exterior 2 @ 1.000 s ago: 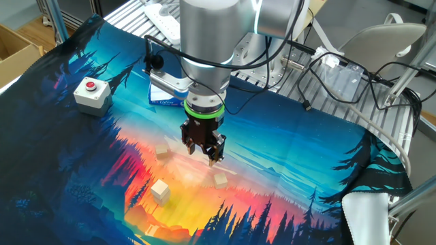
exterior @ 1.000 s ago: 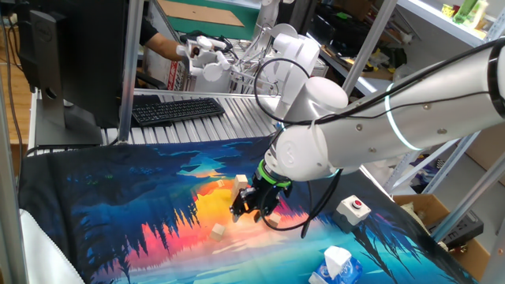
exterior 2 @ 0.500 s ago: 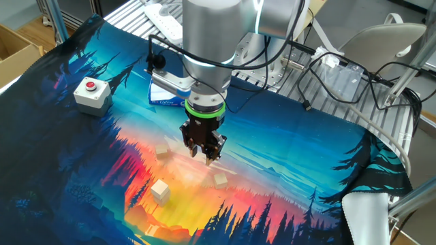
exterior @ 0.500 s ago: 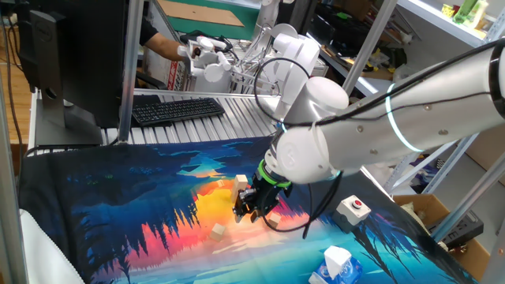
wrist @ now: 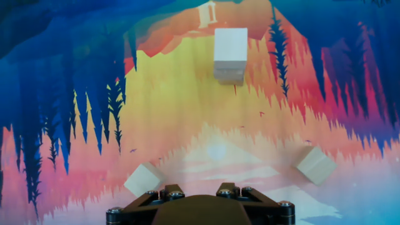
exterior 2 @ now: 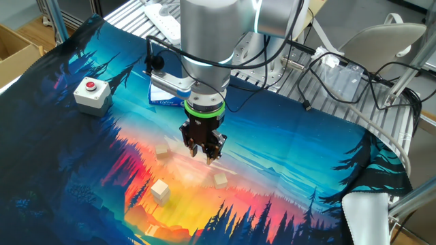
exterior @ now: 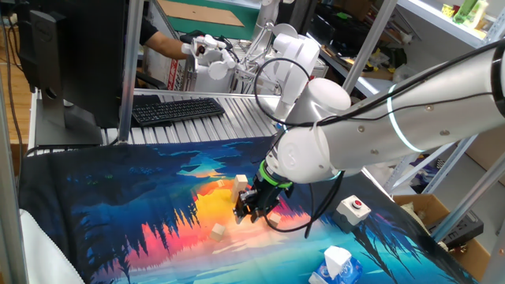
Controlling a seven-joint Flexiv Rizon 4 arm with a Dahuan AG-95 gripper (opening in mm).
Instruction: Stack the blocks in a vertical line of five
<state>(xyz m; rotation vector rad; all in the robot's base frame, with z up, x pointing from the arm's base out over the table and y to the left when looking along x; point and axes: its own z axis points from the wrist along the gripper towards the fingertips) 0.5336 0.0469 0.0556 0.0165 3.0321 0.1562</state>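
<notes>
Your stack (exterior 2: 160, 191), at 7 o'clock from the gripper (exterior 2: 204, 153), is barely begun; the gripper is partly open and empty, and two loose blocks (exterior 2: 220, 180) wait.

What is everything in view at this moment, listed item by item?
Loose blocks: two, pale tan, on the mat, one on each side of the end effector.
Block stack: one, pale tan, apparently two high, on the orange part of the mat.
Mat: one, blue and orange forest print, covering the table.
Button box: one, white with red button, near the mat's edge.
Carton: one, blue and white, on the mat.
Keyboard: one, black, behind the mat.
Monitor: one, black, by the keyboard.
Arm: one, white, reaching over the mat.
End effector: one, black, pointing down just above the mat; it holds nothing.
</notes>
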